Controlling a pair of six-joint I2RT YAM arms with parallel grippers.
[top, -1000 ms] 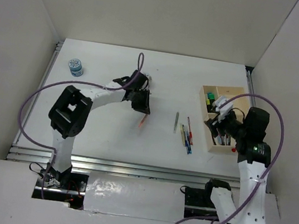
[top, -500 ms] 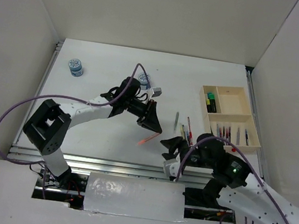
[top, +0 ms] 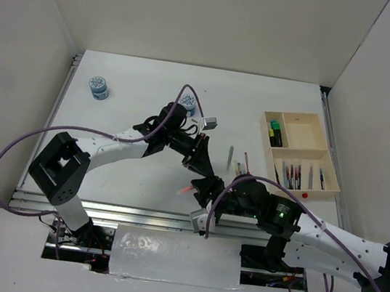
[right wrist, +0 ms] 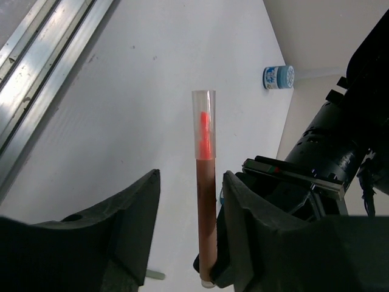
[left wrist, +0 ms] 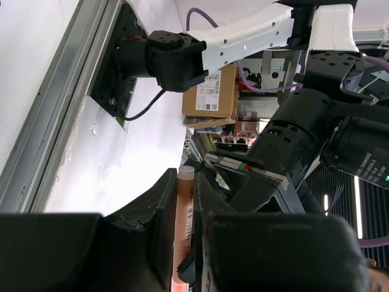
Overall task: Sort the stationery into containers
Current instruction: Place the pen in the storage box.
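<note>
1. Partly done. The wooden tray [top: 305,135] at the right side of the table [top: 139,79] has highlighters [top: 276,131] in its upper-left compartment and a row of pens [top: 297,176] in the lower one.
2. Not yet sorted: a grey pen [top: 230,158] and a small bunch of pens [top: 243,170] lie loose right of centre. Two pots are also out, one [top: 99,87] far left and one [top: 188,106] further in.
3. In hand is a red pen [right wrist: 205,207] near the table's front edge, apparently lifted (looks like a handover). The left tool [left wrist: 185,182] is clamped on it. The right tool [right wrist: 191,176] is about half open and closing, a finger on either side, not gripping.
4. Hard to see:
   - the second pot is half hidden by the left arm [top: 118,145]
   - the loose bunch is partly covered by the right arm [top: 328,239], so the count is unclear
   - a small red thing [top: 305,195] sits just beside the tray's near corner, and I can't tell what it is
</note>
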